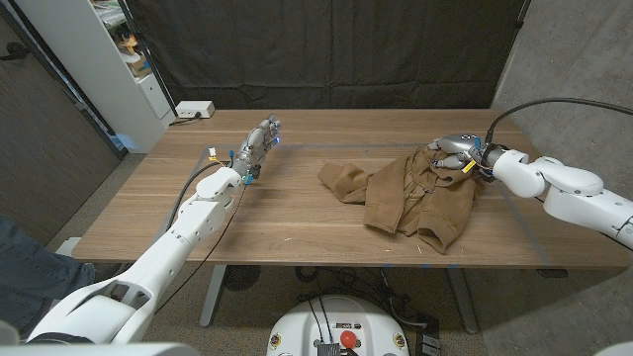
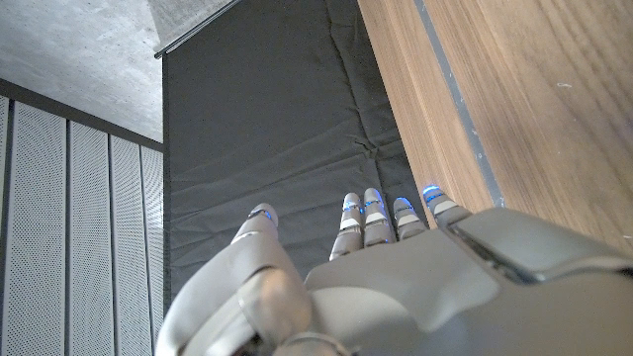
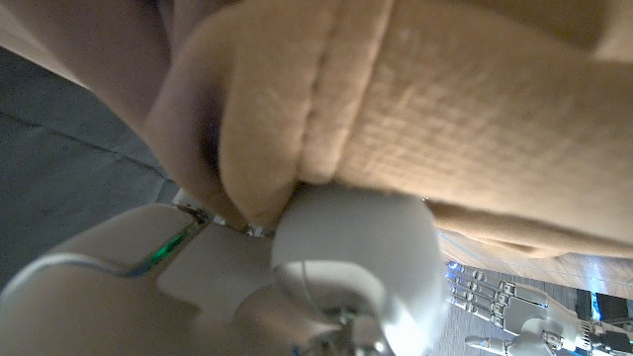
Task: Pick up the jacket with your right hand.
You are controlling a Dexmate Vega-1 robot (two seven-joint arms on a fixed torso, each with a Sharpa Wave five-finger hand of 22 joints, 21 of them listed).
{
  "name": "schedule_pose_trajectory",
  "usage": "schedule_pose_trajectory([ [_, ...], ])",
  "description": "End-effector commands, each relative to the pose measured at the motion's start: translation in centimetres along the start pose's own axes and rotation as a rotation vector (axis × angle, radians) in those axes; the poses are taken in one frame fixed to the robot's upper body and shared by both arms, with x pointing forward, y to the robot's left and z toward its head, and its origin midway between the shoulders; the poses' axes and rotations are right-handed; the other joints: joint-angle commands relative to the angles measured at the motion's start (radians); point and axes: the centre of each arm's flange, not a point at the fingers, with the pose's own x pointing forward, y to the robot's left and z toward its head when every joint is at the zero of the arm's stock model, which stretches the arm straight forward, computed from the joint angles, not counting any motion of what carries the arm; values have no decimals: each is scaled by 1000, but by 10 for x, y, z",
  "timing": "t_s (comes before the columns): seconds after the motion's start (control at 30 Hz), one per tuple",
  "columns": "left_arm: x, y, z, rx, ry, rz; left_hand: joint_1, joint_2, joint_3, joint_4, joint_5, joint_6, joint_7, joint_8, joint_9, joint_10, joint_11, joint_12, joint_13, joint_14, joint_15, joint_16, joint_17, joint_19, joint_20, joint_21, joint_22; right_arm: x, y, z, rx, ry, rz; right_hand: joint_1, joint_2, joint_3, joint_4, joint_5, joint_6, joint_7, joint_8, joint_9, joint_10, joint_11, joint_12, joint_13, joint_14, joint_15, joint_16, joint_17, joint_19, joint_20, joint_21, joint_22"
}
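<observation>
A brown jacket lies crumpled on the right half of the wooden table, one sleeve stretched toward the middle. My right hand sits on its far edge at the collar, fingers curled into the cloth. Seen from the right wrist, a bunched fold of the jacket is pressed against the thumb of my right hand. My left hand is held level over the table's left part, well away from the jacket, fingers straight and apart, holding nothing. The same left hand points past the table's edge toward a dark curtain.
A white box with a cable sits at the table's far left corner. Beyond it stands a white shelf unit. A black curtain hangs behind the table. A person's leg in jeans shows at the left edge.
</observation>
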Motion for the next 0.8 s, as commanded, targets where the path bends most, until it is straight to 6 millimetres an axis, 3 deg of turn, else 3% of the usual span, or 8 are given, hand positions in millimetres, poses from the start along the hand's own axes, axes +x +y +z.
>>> schedule_pose_trajectory([
  [0.03, 0, -2, 0, -11, -12, -8, -1, 4, 2, -4, 0, 11, 3, 2, 3, -1, 0, 6, 3, 1, 3, 4, 2, -1, 5, 2, 6, -13, -23, 2, -24, 3, -58, 9, 16, 114, -101, 6, 15, -8, 4, 1, -5, -6, 7, 10, 8, -154, -5, 9, 7, -87, 11, 7],
  [0.8, 1, -5, 6, -4, -25, -20, -2, 6, 4, -6, -1, 14, 3, 1, 4, 0, 1, 6, 4, 3, 3, 4, 2, 0, 6, 2, 6, -33, -65, 5, -65, 3, -133, 17, 14, 124, -101, 9, 31, -12, 9, 7, -1, -13, 9, 34, 21, -156, -34, 45, -23, -87, 67, 26],
])
